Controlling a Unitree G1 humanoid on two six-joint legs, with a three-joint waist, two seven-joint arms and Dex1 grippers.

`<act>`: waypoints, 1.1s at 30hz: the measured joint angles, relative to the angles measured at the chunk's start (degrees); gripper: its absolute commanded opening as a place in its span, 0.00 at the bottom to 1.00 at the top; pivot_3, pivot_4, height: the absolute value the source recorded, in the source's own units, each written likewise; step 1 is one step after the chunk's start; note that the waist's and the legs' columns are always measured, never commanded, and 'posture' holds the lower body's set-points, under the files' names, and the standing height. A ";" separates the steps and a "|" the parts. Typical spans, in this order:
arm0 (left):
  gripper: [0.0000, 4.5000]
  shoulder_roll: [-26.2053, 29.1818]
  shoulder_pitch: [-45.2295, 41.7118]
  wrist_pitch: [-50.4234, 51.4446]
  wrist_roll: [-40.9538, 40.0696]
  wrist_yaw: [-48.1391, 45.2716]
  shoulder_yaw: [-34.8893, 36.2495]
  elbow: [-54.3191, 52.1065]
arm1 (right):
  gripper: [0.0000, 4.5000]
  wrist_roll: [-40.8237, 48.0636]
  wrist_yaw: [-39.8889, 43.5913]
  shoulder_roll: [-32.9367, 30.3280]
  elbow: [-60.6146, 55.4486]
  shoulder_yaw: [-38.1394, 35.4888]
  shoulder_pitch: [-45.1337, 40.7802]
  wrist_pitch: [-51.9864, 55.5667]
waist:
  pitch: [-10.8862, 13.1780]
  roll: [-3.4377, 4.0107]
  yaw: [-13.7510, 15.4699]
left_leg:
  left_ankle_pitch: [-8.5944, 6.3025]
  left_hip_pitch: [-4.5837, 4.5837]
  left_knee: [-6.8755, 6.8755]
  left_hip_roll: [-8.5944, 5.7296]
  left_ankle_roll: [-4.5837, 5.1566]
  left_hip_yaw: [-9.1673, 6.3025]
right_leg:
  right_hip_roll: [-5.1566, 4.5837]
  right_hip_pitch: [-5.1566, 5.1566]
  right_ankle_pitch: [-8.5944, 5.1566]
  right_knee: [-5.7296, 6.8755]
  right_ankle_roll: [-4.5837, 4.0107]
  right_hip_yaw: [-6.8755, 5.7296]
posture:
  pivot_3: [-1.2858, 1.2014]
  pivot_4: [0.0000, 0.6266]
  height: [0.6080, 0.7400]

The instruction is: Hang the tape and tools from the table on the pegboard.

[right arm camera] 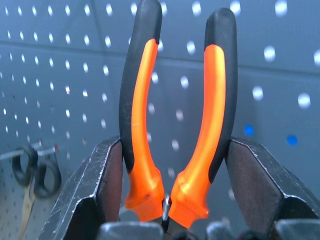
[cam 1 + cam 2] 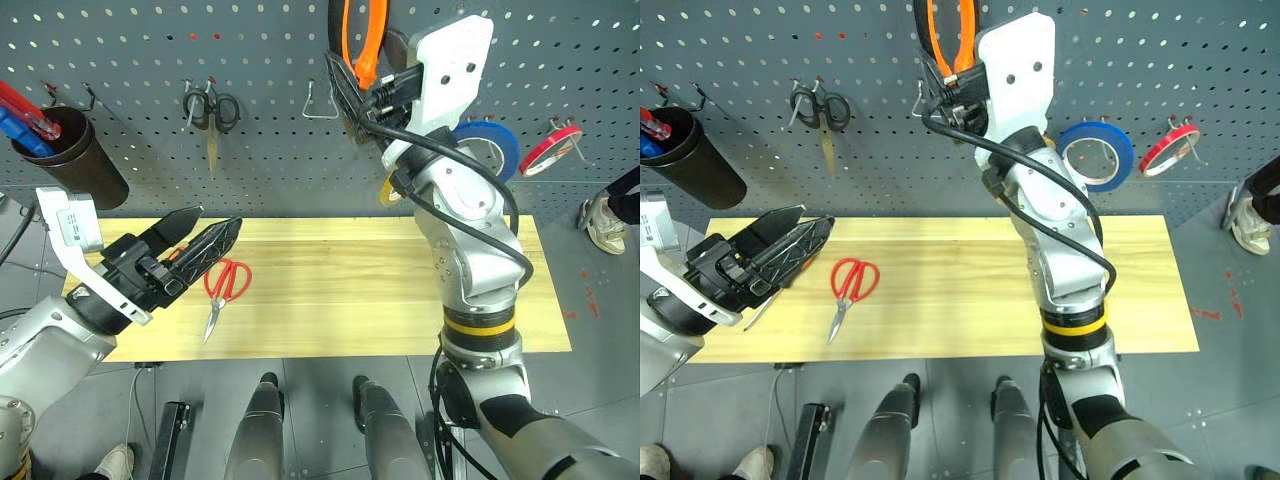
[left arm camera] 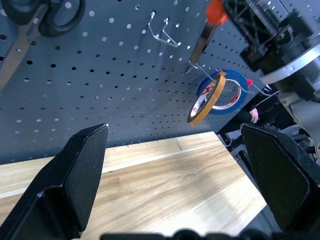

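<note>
the right claw [image 2: 365, 75] clamps the pliers [image 1: 175, 115] handles-up at the pegboard [image 2: 270, 130], likely seeking a hook. the left claw [image 2: 205, 235] hangs wide open, empty, over the tabletop [image 2: 340, 290].

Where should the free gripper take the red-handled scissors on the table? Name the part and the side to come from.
Probably the closed blades just below the pivot, from straight above. The red-handled scissors lie flat on the table, loops toward the pegboard, tip toward the robot. The open left gripper is close, and the loops stay free for a hook.
</note>
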 measured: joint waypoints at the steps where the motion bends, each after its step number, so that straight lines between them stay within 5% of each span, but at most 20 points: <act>1: 1.00 0.00 -0.11 0.00 0.12 -0.04 0.00 0.16 | 0.61 -0.18 -0.30 0.57 0.37 0.24 -0.38 -1.20 | 0.00 0.00 0.01 | 0.02 0.00 0.00 0.00 -0.04 0.00 | 0.00 0.00 0.00 0.01 0.00 0.00 | 0.59 0.59 1.00; 33: 1.00 1.05 -5.98 0.15 4.45 -5.95 -0.58 5.23 | 0.61 -3.62 -3.12 5.62 25.06 -0.07 -5.51 -25.58 | -0.01 -0.01 0.13 | 0.10 0.00 -0.01 0.04 -0.16 0.00 | 0.00 -0.01 0.03 0.11 -0.05 -0.06 | 0.60 0.58 1.00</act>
